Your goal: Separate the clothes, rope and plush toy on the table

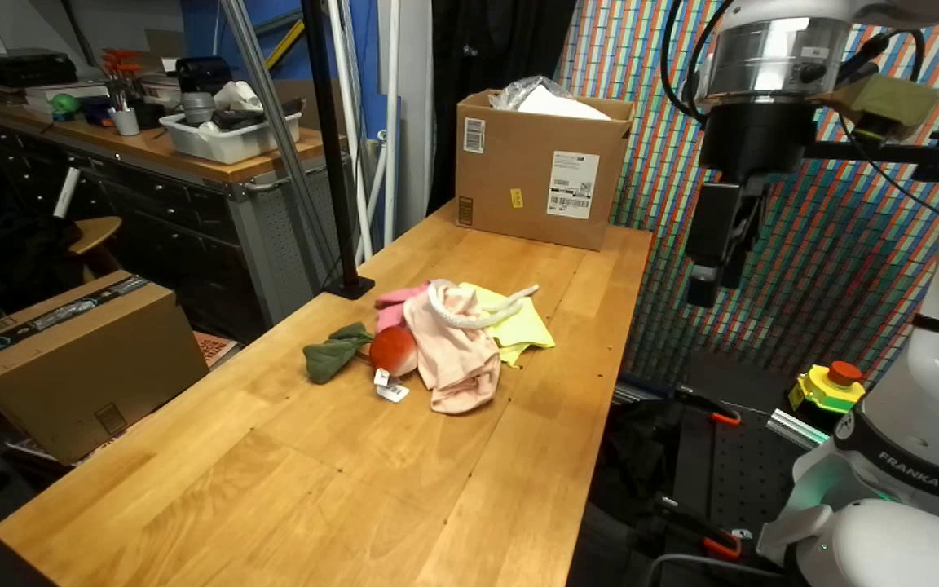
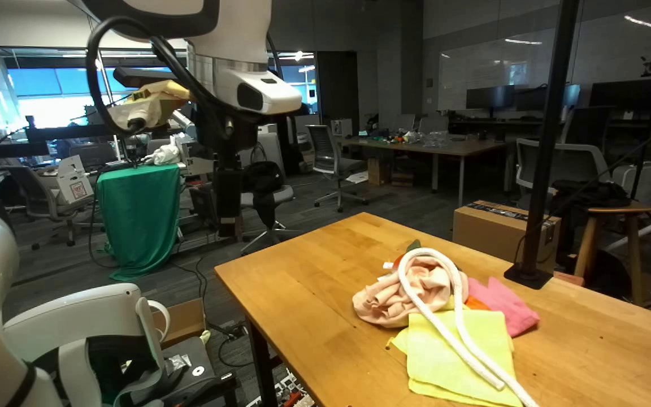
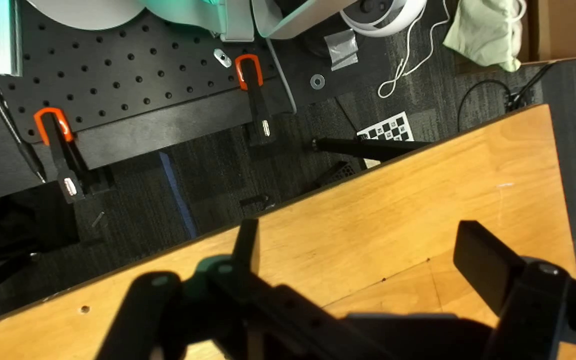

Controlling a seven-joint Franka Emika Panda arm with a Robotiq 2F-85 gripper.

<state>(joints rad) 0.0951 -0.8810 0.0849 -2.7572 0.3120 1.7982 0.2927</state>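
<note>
As we are looking along the wooden table (image 1: 298, 489) in an exterior view and taking the peach cloth (image 1: 461, 371) as our dial's centre, a taped cardboard box (image 1: 103, 383) is sitting at 9 o'clock, away from the table, while a dark workbench (image 1: 176, 208) is running back at 10. A black pole (image 1: 336, 187) is rising from the table's edge, also at 10. The plush toy (image 1: 392, 350) is lying just beside the peach cloth at 9, its green leaves (image 1: 331, 357) pointing outward. Between 10 and 11, the pink cloth (image 1: 393, 312) is lying partly behind the peach cloth; in an exterior view we are noticing an orange patch (image 2: 477, 304) beside it, too little showing for us to name. The rope (image 1: 473, 323) is curling from 11 towards 2, over the yellow cloth (image 1: 528, 328), which is spreading at 2; in an exterior view, the rope's loop (image 2: 428, 253) is arching over the crumpled peach cloth and 2 strands are running across the yellow cloth. A large cardboard box (image 1: 539, 175) is standing at 1, on the table's far end. Between 2 and 3, we are seeing the gripper (image 1: 716, 285) hanging well apart from the cloths, its fingers (image 3: 488, 270) standing wide apart, table wood showing between them in the wrist view. At 3, a red button (image 1: 845, 373) is sitting on a yellow housing (image 1: 824, 393).
</note>
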